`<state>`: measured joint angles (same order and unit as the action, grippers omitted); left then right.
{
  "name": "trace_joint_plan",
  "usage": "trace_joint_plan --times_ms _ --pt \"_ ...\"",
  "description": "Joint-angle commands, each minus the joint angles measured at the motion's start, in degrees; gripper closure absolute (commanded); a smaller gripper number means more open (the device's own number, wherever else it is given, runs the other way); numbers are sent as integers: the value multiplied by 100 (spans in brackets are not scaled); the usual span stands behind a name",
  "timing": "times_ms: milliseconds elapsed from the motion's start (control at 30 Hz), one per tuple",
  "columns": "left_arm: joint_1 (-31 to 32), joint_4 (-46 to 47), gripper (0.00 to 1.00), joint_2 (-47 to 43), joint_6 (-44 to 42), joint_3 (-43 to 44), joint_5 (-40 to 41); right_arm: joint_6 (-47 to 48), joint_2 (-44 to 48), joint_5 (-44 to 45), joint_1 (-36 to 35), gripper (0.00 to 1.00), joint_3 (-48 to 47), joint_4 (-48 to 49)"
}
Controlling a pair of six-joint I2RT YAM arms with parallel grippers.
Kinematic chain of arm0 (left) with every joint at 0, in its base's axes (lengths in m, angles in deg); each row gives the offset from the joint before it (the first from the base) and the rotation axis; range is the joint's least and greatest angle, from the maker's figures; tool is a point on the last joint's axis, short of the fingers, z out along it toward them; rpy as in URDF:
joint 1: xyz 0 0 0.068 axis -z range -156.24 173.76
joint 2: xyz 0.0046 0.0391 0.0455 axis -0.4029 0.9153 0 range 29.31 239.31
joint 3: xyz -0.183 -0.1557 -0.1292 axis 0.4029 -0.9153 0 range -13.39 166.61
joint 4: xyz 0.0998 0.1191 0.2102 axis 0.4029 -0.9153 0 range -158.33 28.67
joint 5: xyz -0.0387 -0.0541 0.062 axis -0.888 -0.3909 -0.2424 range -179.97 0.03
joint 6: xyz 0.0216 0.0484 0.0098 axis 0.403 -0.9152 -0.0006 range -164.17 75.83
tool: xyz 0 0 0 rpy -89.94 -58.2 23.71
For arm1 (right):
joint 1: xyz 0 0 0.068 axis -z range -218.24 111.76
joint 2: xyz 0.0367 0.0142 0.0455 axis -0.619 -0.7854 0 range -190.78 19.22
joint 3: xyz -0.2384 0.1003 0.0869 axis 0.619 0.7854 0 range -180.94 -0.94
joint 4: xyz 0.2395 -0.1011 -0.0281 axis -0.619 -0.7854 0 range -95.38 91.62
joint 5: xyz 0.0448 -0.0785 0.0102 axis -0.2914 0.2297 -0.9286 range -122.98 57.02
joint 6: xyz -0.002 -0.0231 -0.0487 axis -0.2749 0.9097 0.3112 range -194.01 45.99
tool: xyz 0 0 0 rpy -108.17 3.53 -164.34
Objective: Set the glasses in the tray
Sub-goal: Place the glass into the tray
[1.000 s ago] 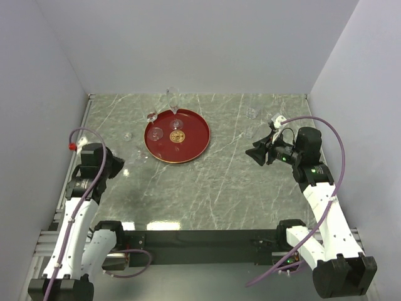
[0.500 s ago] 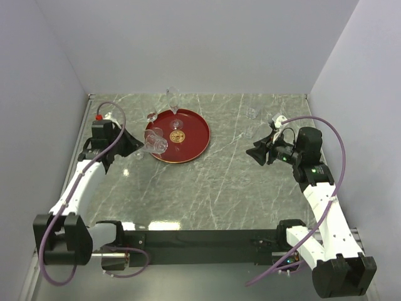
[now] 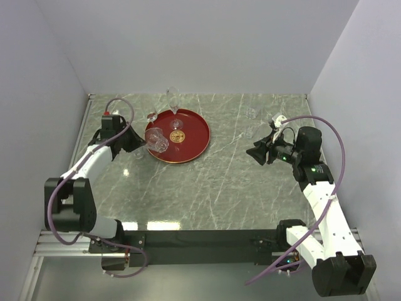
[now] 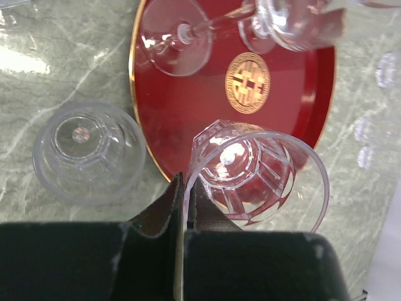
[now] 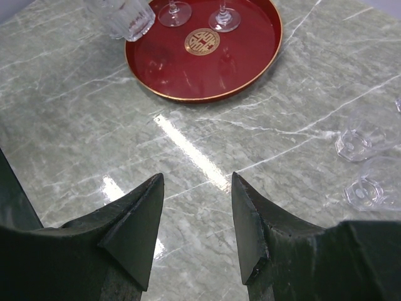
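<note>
Left gripper, clenched on the rim of a short tumbler, held it over the left edge of the dark-red tray, my left arm stretched forward above the tabletop. Two stemmed glasses stood inside the tray. Right gripper hovered released, jaws apart, well right of the tray.
</note>
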<state>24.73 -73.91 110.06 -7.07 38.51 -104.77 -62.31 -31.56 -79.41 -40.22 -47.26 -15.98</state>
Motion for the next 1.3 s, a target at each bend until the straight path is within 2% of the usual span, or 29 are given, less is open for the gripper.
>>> trace_joint_plan --times_ms 0,300,600,1000,1100,1133,1267 --pt "70 335 98 194 -1 338 197 69 -2 12 48 46 -8 99" --pt "201 273 94 652 -19 479 400 86 -28 21 48 46 -17 99" --pt "281 194 83 828 -19 567 637 86 -28 29 75 46 -17 91" --pt "325 36 54 741 -115 760 637 95 -28 47 110 46 -26 91" --pt "325 -16 45 539 -194 778 637 121 -10 64 110 46 -26 73" --pt "325 -34 39 477 -238 743 646 139 -10 82 127 46 -34 64" --pt "316 -104 29 -22 -335 637 707 235 7 205 145 46 -52 3"
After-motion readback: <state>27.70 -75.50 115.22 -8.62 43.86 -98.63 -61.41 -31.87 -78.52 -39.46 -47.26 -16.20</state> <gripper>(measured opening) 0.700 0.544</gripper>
